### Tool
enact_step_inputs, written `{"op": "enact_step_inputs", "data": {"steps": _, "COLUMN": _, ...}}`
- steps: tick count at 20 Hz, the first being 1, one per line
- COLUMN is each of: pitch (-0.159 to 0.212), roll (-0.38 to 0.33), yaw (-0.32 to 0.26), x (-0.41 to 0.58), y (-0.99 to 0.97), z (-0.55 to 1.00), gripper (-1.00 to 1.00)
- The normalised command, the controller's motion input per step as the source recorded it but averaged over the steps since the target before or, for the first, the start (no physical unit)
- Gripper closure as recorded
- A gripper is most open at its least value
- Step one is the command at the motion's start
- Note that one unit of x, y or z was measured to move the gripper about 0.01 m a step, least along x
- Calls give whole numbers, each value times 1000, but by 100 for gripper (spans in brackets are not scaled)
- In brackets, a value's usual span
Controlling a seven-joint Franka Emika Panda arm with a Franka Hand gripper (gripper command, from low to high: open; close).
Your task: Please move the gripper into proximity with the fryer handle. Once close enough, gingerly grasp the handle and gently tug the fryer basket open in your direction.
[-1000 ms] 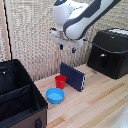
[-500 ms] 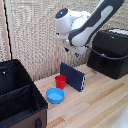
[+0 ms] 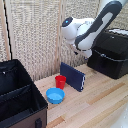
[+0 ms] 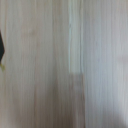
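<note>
A: In the exterior view, where was the arm?

B: It hung high over the far right of the worktop point(image 3: 100, 107). The tool point(image 3: 84, 51) sat at its lower end, blurred; I could not tell whether its fingers were wide or narrow.

A: And the fryer?

B: The fryer basket point(image 3: 111, 56) belonged to the boxy black fryer at the far right edge of the worktop, just right of the tool. Its front faced left. The fryer handle was too dark against the panel to pick out.

A: Any room to move?

B: Open wood lay in front of the fryer on the near right. A dark blue slab point(image 3: 73, 76) stood on edge near the middle, well clear below the tool. A red cup point(image 3: 60, 81) stood just left of it, a blue bowl point(image 3: 55, 95) nearer still. A black case point(image 3: 17, 97) filled the left edge.

A: The wrist view?

B: Only blurred pale wood grain, with a dark sliver point(image 4: 1, 50) at one border. That was the tip of one finger.
</note>
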Motion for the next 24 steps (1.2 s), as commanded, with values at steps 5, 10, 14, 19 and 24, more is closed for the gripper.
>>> {"op": "enact_step_inputs", "data": {"steps": 5, "pitch": -28, "roll": -164, "yaw": 0, "x": -147, "y": -596, "z": -285, "gripper": -100}}
{"op": "enact_step_inputs", "data": {"steps": 10, "pitch": -43, "roll": -133, "yaw": 48, "x": -91, "y": -594, "z": -163, "gripper": -100}}
{"op": "enact_step_inputs", "data": {"steps": 14, "pitch": -52, "roll": -122, "yaw": 148, "x": -34, "y": -546, "z": -144, "gripper": -100}}
{"op": "enact_step_inputs", "data": {"steps": 19, "pitch": -29, "roll": -109, "yaw": 184, "x": -93, "y": -553, "z": -161, "gripper": -100}}
{"op": "enact_step_inputs", "data": {"steps": 24, "pitch": -8, "roll": -111, "yaw": 189, "x": -179, "y": -515, "z": -163, "gripper": -100}}
